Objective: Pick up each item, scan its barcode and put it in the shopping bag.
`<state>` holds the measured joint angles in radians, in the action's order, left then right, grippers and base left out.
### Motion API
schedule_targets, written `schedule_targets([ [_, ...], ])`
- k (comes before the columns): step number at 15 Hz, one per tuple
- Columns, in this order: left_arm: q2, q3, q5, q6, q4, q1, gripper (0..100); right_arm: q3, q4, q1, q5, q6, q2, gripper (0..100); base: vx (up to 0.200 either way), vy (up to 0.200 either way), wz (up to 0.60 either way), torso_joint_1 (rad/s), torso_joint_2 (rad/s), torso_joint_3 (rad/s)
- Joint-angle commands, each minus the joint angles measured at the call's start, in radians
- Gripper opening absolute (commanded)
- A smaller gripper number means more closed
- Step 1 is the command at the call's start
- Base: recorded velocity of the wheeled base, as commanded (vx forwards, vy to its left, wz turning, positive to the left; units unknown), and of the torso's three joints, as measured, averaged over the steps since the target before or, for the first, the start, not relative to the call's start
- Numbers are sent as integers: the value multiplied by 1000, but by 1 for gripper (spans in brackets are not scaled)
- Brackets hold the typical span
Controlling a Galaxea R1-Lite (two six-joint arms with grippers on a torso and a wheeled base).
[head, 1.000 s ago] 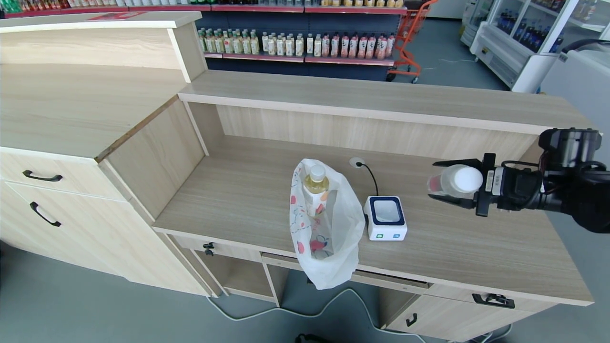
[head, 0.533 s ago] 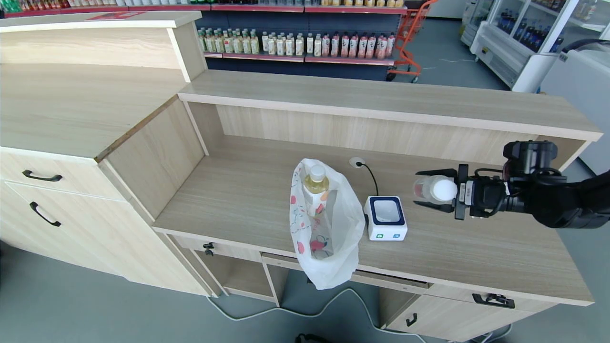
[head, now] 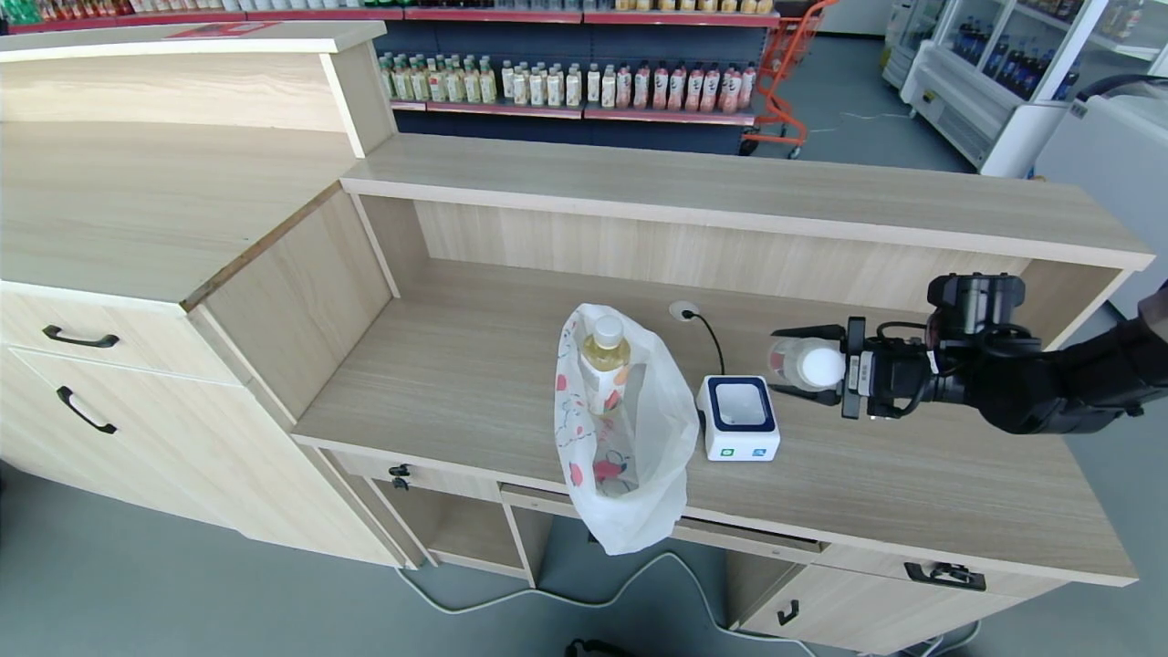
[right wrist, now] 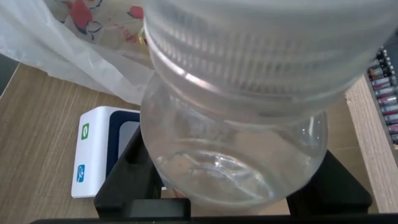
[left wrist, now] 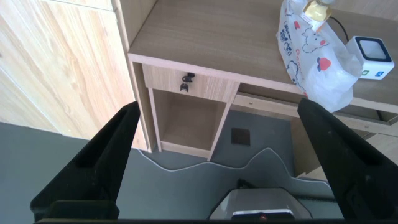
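The right hand point(head: 787, 363), clamped on a clear bottle point(head: 805, 365) with a white cap, has travelled toward the robot's left above the counter point(head: 876, 479). A second ago it hung over the right part of the counter, well apart from the scanner point(head: 737, 416). Half a second ago it was about halfway there. Now the bottle sits just beside the scanner's right upper edge, and more of the arm behind it has come into sight.

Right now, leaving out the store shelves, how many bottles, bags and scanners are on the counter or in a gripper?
Bottles: 2 (bagged bottle, held bottle in right gripper)
Bag: 1
Scanner: 1
Total: 4
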<state>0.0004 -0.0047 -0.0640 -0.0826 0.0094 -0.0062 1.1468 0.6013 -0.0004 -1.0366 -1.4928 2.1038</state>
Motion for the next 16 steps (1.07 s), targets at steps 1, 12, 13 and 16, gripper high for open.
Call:
schedule_targets([
  [1,0,0,0,0,0,0,100,1,0,5,0,-4,10,0,0,0,0,0,0,0],
  [12,0,0,0,0,0,0,100,4,0,25,0,-20,41,0,0,0,0,0,0,0],
  [13,0,0,0,0,0,0,100,13,0,28,0,-20,45,0,0,0,0,0,0,0],
  [16,0,0,1,0,0,0,100,42,0,43,0,-20,67,0,0,0,0,0,0,0],
])
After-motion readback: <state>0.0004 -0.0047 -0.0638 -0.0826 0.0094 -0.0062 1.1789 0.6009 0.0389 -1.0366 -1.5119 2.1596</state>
